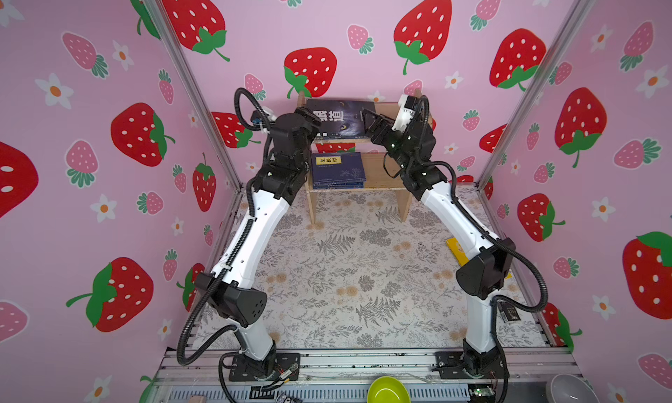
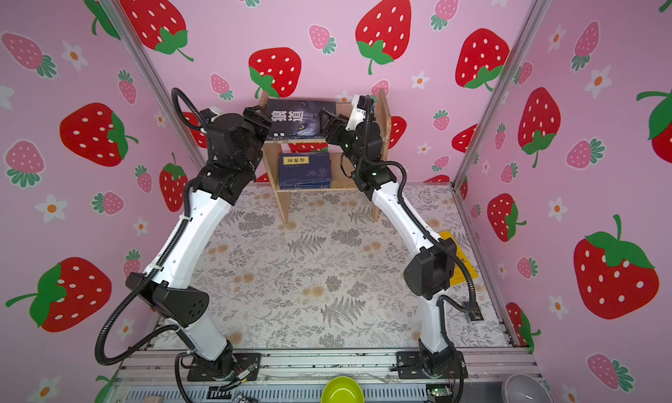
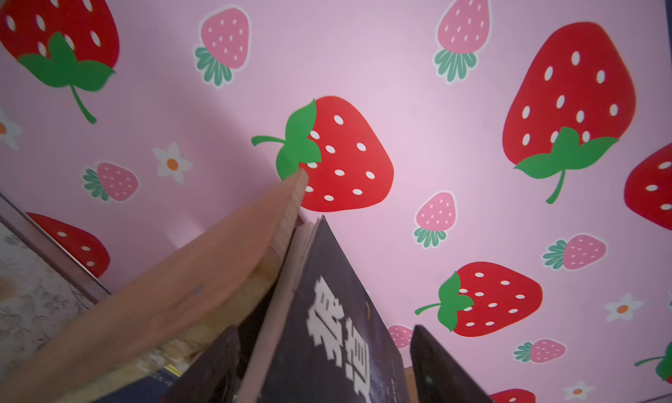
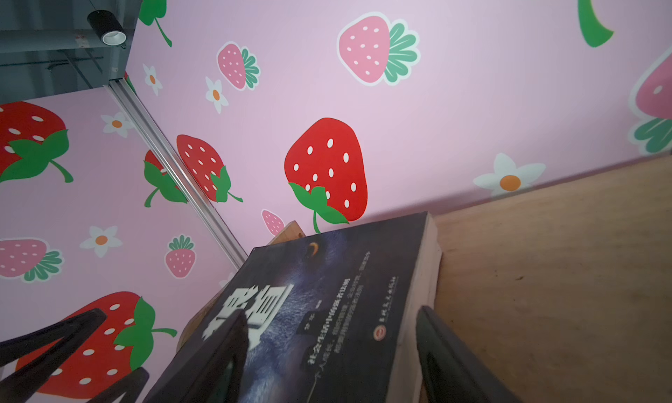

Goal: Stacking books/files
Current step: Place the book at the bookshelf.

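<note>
- Target: the dark book (image 1: 340, 117) is on the top tier of the wooden shelf (image 1: 404, 205), upper centre in both top views, cover facing the camera. Can't tell whether it lies flat or leans back.
- The left gripper (image 1: 309, 114) is at the book's left edge and the right gripper (image 1: 368, 117) at its right edge.
- Left wrist view: fingers (image 3: 218, 365) are spread with the book edge between them and a clear gap on one side. Jaws parted, nothing clamped. That edge sits close against the side panel (image 3: 182, 292).
- Right wrist view: fingers (image 4: 436, 346) also stand wide. One is over the cover, the other past the page edge, above the shelf board (image 4: 545, 274). Looks unclamped, but pad contact isn't clear.
- My read: this is the placement step. The book is down and now needs a clean release.
- To do it well:
  - Pull each gripper straight back along its finger line. Any sideways sweep lets a finger drag the cover and skew the book.
  - Lift slightly before retreating so the lower finger doesn't catch the page edge.
  - Check the book stays snug to the side panel.
- Also placed: the navy stack (image 1: 338, 168) on the lower tier, centre frame.
- Not yet shelved: the yellow book (image 1: 456, 252) on the table (image 1: 345, 274), right of frame, partly under the right arm.
</note>
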Controlling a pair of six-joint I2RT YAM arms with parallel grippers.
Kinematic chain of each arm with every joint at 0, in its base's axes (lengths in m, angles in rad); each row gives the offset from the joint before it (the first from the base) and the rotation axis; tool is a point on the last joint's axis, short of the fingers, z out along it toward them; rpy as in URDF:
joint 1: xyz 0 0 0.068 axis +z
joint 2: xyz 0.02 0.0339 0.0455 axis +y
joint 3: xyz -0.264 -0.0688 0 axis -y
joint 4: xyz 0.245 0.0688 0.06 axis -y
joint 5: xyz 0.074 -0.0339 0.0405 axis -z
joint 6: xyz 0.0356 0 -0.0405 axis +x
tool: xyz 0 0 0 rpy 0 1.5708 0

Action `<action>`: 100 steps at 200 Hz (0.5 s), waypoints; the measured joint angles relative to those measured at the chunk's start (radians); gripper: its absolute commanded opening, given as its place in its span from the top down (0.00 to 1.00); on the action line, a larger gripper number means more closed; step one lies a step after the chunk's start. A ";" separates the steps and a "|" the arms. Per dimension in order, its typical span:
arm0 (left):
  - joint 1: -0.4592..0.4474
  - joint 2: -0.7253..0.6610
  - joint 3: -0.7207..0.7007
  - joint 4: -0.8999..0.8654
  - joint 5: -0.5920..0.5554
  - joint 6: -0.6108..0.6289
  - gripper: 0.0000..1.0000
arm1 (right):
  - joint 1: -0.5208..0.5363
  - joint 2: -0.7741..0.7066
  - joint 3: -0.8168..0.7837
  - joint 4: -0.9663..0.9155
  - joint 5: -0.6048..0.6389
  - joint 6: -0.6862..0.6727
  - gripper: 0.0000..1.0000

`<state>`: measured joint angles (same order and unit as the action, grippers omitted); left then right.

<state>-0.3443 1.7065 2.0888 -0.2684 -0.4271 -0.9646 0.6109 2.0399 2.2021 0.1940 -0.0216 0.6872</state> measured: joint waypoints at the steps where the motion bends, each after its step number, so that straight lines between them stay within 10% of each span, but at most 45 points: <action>1: 0.003 -0.004 -0.002 -0.001 0.003 0.005 0.23 | 0.000 0.000 0.000 0.000 0.000 0.000 0.26; 52: 0.121 -0.214 -0.230 0.034 0.258 0.317 0.05 | 0.009 0.000 0.000 0.000 0.014 0.000 0.25; 100: 0.217 -0.141 -0.233 0.033 0.694 0.562 0.10 | 0.026 0.000 0.000 -0.007 0.039 -0.024 0.20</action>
<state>-0.1276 1.5658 1.8557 -0.2356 0.2672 -0.4030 0.6373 2.0403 2.2021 0.1867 0.0177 0.6632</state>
